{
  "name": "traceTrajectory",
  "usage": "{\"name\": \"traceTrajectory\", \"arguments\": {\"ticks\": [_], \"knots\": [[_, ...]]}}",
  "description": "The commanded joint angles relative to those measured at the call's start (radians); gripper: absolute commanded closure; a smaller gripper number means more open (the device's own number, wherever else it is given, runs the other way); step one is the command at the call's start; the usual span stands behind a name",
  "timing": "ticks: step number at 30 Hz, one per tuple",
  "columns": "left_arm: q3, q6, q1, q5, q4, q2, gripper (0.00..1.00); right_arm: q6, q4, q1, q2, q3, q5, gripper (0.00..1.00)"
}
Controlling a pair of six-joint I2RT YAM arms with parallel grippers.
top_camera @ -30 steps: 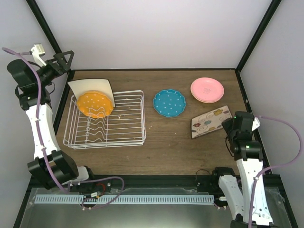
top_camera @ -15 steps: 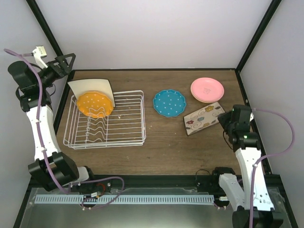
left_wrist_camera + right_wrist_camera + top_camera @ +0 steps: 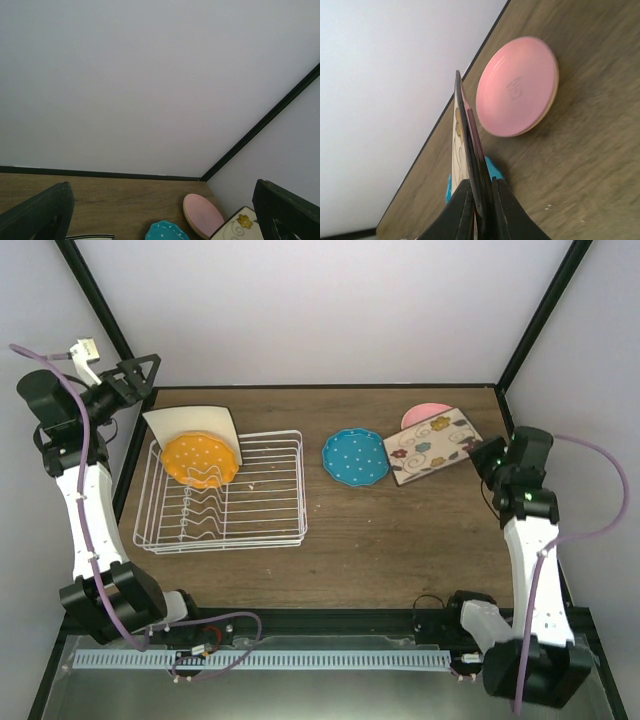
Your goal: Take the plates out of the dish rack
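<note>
Plate with flowers [image 3: 432,445] is pinched by its edge in my right hand [image 3: 479,202], the pink plate [image 3: 517,92] just beyond it. My left hand [image 3: 161,212] is spread wide, the rack [image 3: 272,476] below it.

L gripper [image 3: 150,373] raised far-left, fingers wide apart; R arm stretched fwd, R gripper [image 3: 487,453] clamped on flowered plate [image 3: 432,445].

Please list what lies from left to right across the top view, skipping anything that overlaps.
left gripper → rack → teal plate → flowered plate → right gripper
</note>
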Motion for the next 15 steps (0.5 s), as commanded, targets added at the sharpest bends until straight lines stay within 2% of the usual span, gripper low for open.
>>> {"name": "traceTrajectory", "arguments": {"ticks": [1, 5, 7, 12, 15], "knots": [[-0.008, 0.005, 0.000, 0.019, 0.010, -0.018, 0.00, 0.031, 0.282, -0.004, 0.130, 0.124, -0.329, 0.99], [-0.011, 0.006, 0.001, 0.023, 0.009, -0.017, 0.00, -0.036, 0.324, -0.005, 0.310, 0.214, -0.599, 0.99], [-0.018, 0.009, 0.000, 0.024, 0.007, -0.021, 0.00, -0.104, 0.275, -0.005, 0.395, 0.272, -0.751, 0.99], [-0.037, 0.019, -0.001, 0.021, 0.002, -0.030, 0.00, -0.273, 0.158, -0.004, 0.476, 0.289, -0.971, 0.99], [-0.050, 0.019, -0.001, 0.020, 0.006, -0.029, 0.00, -0.409, 0.023, -0.004, 0.499, 0.260, -1.020, 0.99]]}}
